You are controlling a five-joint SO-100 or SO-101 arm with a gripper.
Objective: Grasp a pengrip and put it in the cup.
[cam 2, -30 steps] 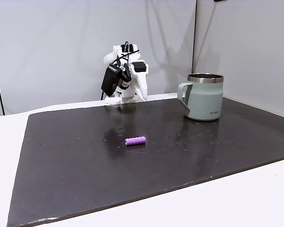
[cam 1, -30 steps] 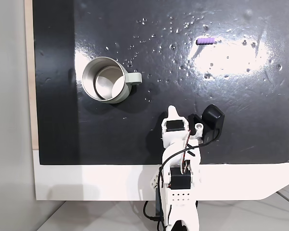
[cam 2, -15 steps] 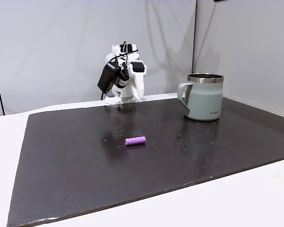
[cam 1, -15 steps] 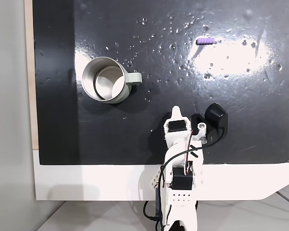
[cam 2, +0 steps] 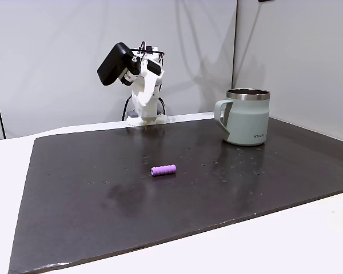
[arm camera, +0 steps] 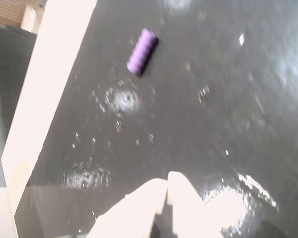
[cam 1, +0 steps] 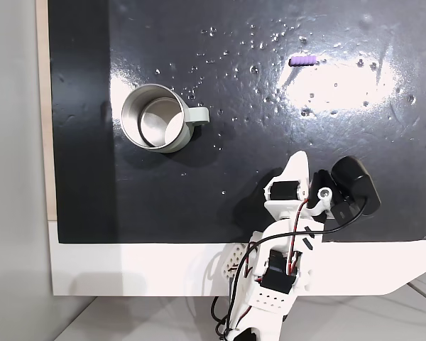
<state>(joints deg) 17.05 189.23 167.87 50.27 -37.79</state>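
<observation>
The pengrip (arm camera: pixel 142 51) lies on its side on the dark mat (cam 2: pixel 103 217), well ahead of the jaws and slightly left in the wrist view, untouched. The cup (cam 2: pixel 247 116) stands upright far off to the side, with small dark lettering low on its wall, too tiny to read. The gripper (arm camera: pixel 166 184) has its white fingertips pressed together, holding nothing, on an arm (cam 2: pixel 142 85) folded back and raised above the mat's rear edge.

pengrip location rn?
The pengrip lies loose on the dark mat, upper right in a fixed view, well right of the cup and far from the gripper.
</observation>
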